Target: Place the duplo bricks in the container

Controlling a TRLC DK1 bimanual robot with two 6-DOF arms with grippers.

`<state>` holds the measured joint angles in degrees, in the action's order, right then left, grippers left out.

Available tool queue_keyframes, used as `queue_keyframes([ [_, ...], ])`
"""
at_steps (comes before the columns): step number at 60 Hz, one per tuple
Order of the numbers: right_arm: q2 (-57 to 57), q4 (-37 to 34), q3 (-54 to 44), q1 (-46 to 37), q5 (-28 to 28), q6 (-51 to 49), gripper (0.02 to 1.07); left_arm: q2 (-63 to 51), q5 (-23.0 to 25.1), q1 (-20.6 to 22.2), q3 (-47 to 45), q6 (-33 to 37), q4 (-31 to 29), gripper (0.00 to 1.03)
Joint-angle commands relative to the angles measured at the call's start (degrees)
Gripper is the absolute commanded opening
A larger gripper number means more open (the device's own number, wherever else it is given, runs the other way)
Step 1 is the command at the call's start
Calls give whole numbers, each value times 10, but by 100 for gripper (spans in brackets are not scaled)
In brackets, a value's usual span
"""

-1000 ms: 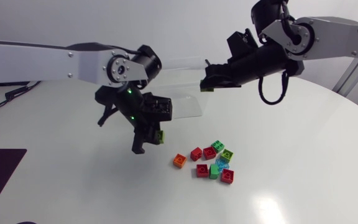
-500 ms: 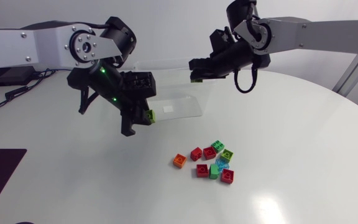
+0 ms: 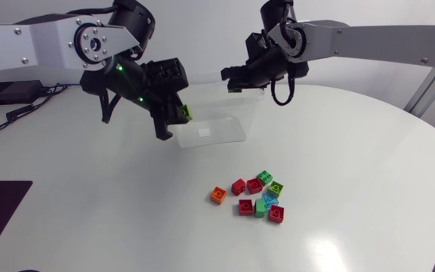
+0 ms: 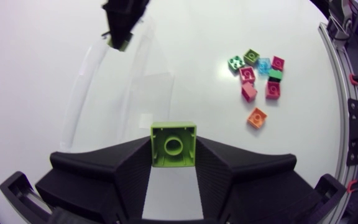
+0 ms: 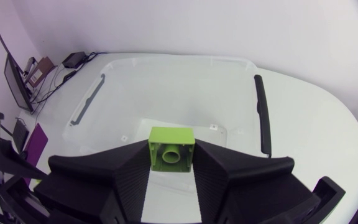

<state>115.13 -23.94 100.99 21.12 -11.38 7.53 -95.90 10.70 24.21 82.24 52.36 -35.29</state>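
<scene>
Both loaded: our left gripper (image 3: 178, 115) is clamped on a lime brick (image 4: 173, 144), our right gripper (image 3: 232, 80) on a second lime brick (image 5: 171, 149). Right hangs squarely over the container (image 3: 229, 128) floor, left only over the rim on its own side. We reckon right can release straight down, while left wants a nudge inward first

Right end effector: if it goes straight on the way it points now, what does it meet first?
Probably the floor of the clear container, just ahead of the green brick it holds; the depth is hard to judge.
</scene>
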Motion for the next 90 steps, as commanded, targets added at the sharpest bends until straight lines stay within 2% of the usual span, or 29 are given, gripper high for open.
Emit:
queue_keyframes([
  [1, 27, 6, 16, 3, 16, 13, 61, -10, 7, -10, 32, -40, 35, 33],
  [7, 25, 6, 18, 3, 19, 13, 103, -45, 7, -17, 73, -80, 58, 33],
  [21, -83, 7, -55, 6, 20, -6, 103, -126, 8, -26, 159, -147, 90, 33],
  [28, -154, 7, -125, 11, 17, -23, 103, -163, 7, -25, 184, -152, 94, 47],
  [44, -288, 7, -281, 13, 7, -47, 103, -246, 5, -40, 269, -174, 94, 48],
  [49, -308, 14, -317, 9, 6, -50, 103, -266, -1, -41, 297, -179, 88, 65],
  [53, -315, 20, -338, 3, 6, -51, 103, -286, -13, -40, 329, -190, 82, 93],
  [55, -316, 20, -345, 0, 6, -51, 103, -292, -14, -39, 338, -194, 78, 98],
  [69, -328, 27, -419, -11, 7, -59, 103, -255, -14, -26, 340, -213, 48, 99],
  [77, -313, 41, -454, -21, 8, -81, 102, -191, -8, -18, 276, -211, 36, 99],
  [90, -280, 63, -493, -59, 7, -140, 102, -86, 10, 4, 129, -158, 12, 99],
])
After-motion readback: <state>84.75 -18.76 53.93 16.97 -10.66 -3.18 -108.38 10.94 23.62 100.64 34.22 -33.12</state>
